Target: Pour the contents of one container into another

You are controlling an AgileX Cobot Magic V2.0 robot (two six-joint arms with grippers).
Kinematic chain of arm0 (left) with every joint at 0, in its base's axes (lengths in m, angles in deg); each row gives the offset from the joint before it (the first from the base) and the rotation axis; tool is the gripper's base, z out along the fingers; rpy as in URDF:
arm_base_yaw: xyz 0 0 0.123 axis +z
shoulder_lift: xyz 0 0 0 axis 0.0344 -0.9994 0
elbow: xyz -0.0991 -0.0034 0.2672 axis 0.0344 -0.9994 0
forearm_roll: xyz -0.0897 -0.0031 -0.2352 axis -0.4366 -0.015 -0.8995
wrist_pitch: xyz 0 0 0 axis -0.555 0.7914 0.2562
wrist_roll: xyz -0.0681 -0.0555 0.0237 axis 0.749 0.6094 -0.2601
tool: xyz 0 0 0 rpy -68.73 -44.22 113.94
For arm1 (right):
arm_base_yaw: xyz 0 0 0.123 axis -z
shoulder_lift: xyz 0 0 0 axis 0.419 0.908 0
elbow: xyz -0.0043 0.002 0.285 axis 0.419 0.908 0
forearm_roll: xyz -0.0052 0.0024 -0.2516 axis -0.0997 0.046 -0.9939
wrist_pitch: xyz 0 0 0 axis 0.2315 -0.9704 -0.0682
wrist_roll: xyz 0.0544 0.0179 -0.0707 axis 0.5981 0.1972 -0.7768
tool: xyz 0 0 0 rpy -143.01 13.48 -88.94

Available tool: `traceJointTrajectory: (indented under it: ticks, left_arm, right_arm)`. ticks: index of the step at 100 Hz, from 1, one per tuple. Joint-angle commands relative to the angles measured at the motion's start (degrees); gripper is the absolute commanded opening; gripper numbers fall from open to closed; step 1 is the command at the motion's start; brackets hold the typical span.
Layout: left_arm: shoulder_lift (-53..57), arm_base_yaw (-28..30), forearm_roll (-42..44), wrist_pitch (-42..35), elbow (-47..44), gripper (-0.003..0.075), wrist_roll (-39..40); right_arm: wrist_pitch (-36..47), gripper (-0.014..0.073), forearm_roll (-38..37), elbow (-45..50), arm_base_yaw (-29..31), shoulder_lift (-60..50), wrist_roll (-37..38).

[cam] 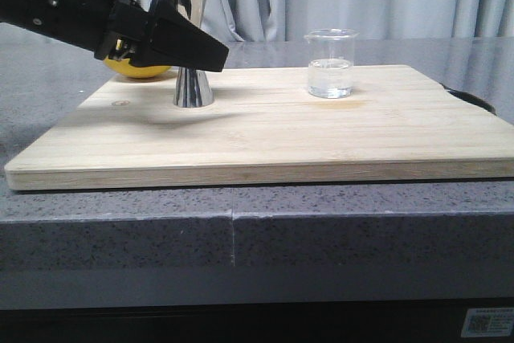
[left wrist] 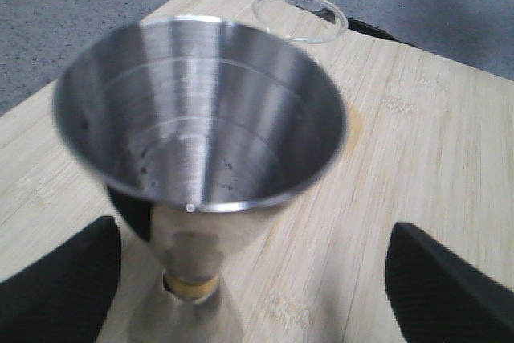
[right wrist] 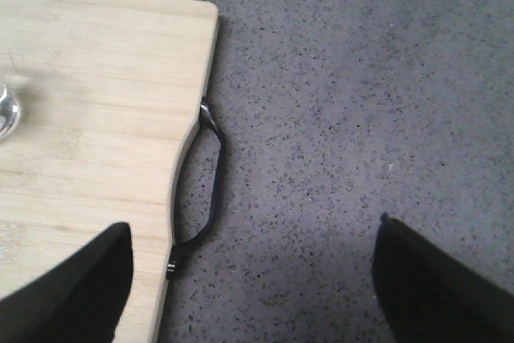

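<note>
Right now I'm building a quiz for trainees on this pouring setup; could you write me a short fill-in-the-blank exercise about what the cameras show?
1. The beaker holds a clear ____.
2. Both vessels stand on a wooden ____.
3. The left claw is open, one finger on either side of the steel ____.
4. The right claw hangs open past the board's metal ____, holding nothing.

Missing words: liquid; board; jigger; handle.

The left gripper (cam: 210,54) hides the jigger's (cam: 185,6) waist; behind the jigger, a yellow object (cam: 136,70) shows only partly
</note>
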Motion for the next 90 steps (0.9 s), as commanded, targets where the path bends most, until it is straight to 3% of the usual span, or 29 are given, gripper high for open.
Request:
traceJointTrajectory:
  ticks: [1,36,72,90]
  left_arm:
    - [2.3,-0.4,-3.5,2.0,1.6,0.0551,-0.2]
    - [2.3,-0.4,-3.5,2.0,1.6,0.0388,-0.2]
    - [2.3,-0.4,-3.5,2.0,1.6,0.0148,-0.2]
    - [2.3,-0.4,-3.5,2.0,1.6,0.0066,-0.2]
  right_arm:
    - [3.9,0.0554,0.2,-1.6,0.0,-0.7,-0.6]
    - [3.8,0.0554,0.2,-1.6,0.0,-0.7,-0.6]
    - [3.8,0.0553,0.2,-1.6,0.0,-0.7,-0.6]
    - [3.8,0.0553,0.2,-1.6,0.0,-0.7,-0.6]
